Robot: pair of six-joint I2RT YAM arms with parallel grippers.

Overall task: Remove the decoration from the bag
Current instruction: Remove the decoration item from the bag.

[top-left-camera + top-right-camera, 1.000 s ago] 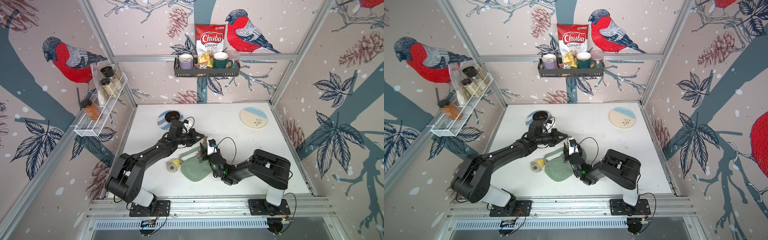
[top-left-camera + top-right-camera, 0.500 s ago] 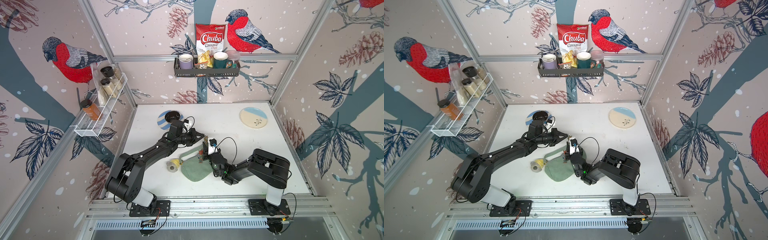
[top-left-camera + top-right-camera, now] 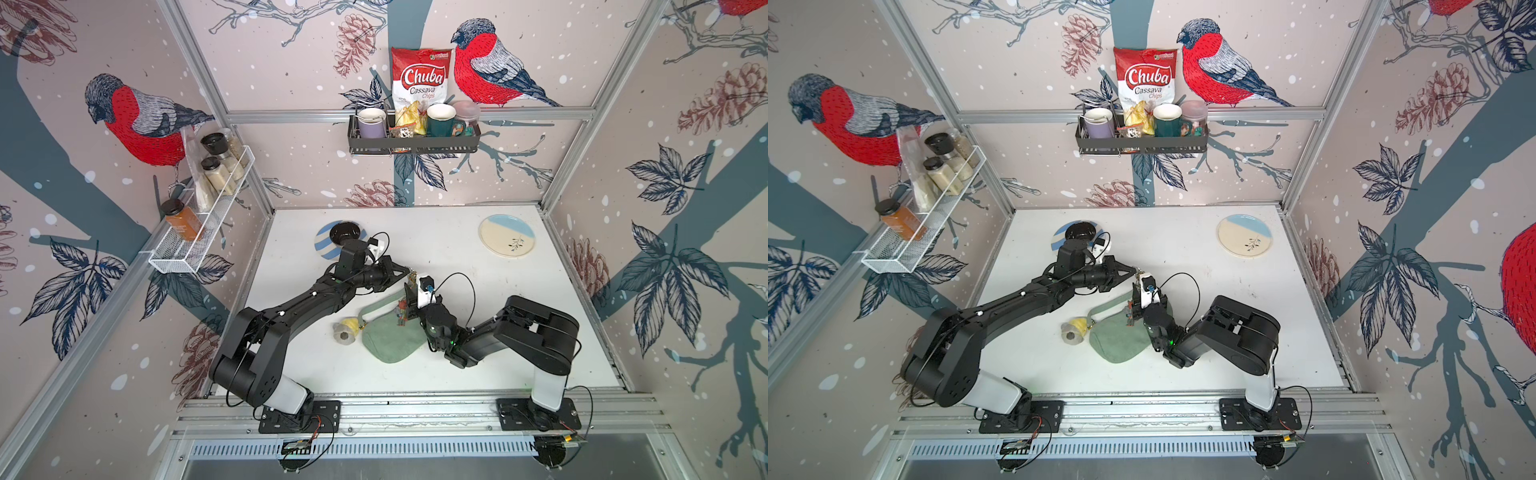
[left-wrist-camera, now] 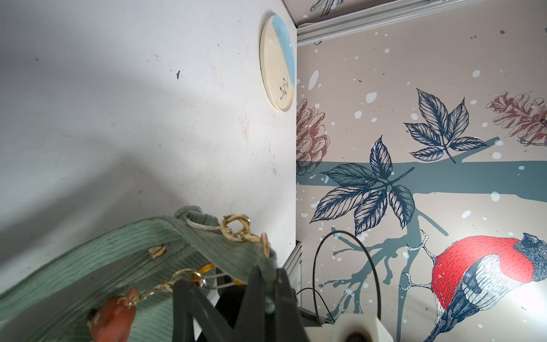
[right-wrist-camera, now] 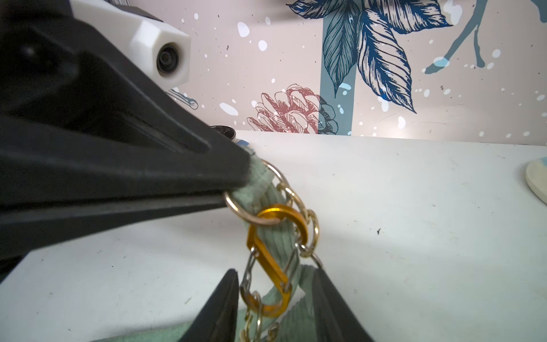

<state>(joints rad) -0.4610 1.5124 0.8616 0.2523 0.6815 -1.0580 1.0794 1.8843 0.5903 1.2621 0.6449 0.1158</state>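
The sage-green bag (image 3: 390, 338) lies mid-table, and its strap end is lifted. My left gripper (image 3: 409, 272) is shut on the green tab by the strap's gold ring (image 5: 251, 207); the wrist view shows cloth pinched between its fingers (image 4: 257, 284). The decoration is a red charm (image 4: 114, 314) on a gold chain, hung from that ring by an orange carabiner (image 5: 272, 260). My right gripper (image 5: 276, 274) is open, with one finger on each side of the carabiner's lower half. Both top views show it just below the left gripper (image 3: 1133, 270).
A yellow and grey soft object (image 3: 347, 330) lies against the bag's left end. A cream and blue plate (image 3: 507, 241) sits at the back right. A striped plate with a black bowl (image 3: 345, 235) is behind the left arm. Wall shelves hold jars and cups.
The right gripper has shifted slightly at the clip. The left arm holds still with the strap end raised.
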